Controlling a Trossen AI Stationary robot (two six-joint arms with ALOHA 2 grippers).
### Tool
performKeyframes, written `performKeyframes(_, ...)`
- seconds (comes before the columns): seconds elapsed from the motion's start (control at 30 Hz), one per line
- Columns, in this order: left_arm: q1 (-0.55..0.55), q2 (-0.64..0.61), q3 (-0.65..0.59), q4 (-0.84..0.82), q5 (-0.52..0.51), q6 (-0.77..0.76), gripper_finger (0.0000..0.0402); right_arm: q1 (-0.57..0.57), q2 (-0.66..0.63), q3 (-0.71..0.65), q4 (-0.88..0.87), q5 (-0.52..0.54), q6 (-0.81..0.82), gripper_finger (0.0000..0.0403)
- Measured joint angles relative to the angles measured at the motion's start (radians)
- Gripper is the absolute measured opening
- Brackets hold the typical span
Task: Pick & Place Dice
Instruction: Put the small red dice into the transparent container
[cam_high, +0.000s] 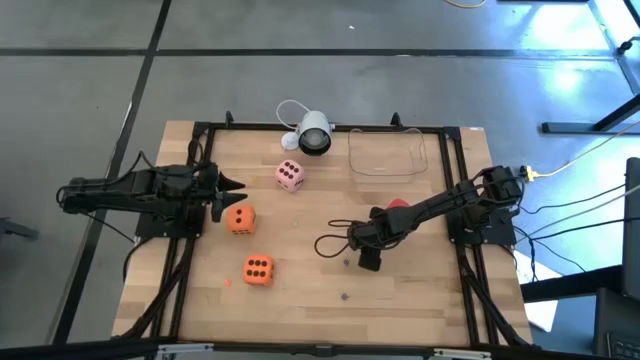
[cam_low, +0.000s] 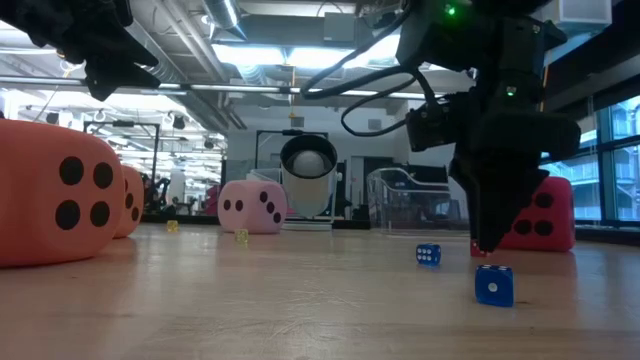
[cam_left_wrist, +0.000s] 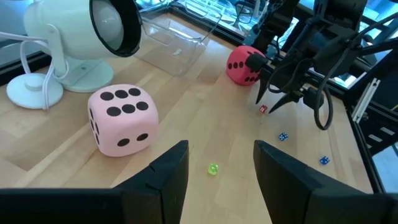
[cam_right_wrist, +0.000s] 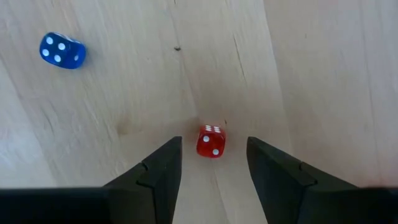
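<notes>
The right pincer (cam_right_wrist: 211, 180) points down at mid-counter (cam_high: 400, 320), fingers parted with a small red die (cam_right_wrist: 211, 141) on the wood between their tips, ungripped. A small blue die (cam_right_wrist: 62, 50) lies nearby. The left pincer (cam_left_wrist: 217, 177) waits open near the pink die (cam_left_wrist: 120, 118).

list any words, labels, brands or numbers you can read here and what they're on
No readable words, labels, brands or numbers in any view.
Only dice pips: pink die shows six on top; small red die, between the open right gripper fingers, shows two; small blue die shows four.
</notes>
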Motion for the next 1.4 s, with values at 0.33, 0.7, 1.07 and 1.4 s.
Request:
performKeyframes(0.33, 0.000, 0.000, 0.000, 0.000, 0.000, 0.000, 0.0176, 0.000, 0.000, -0.002, 0.005, -0.001, 0.003, 0.0142)
performKeyframes(0.7, 0.000, 0.000, 0.000, 0.000, 0.000, -0.015, 0.0176, 0.000, 0.001, -0.002, 0.012, -0.002, 0.008, 0.0126)
performKeyframes(1.07, 0.000, 0.000, 0.000, 0.000, 0.000, -0.016, 0.0176, 0.000, 0.002, -0.003, 0.013, 0.001, 0.007, 0.0127)
performKeyframes(1.4, 0.000, 0.000, 0.000, 0.000, 0.013, -0.016, 0.0176, 0.000, 0.033, 0.001, 0.016, 0.001, 0.003, 0.0108)
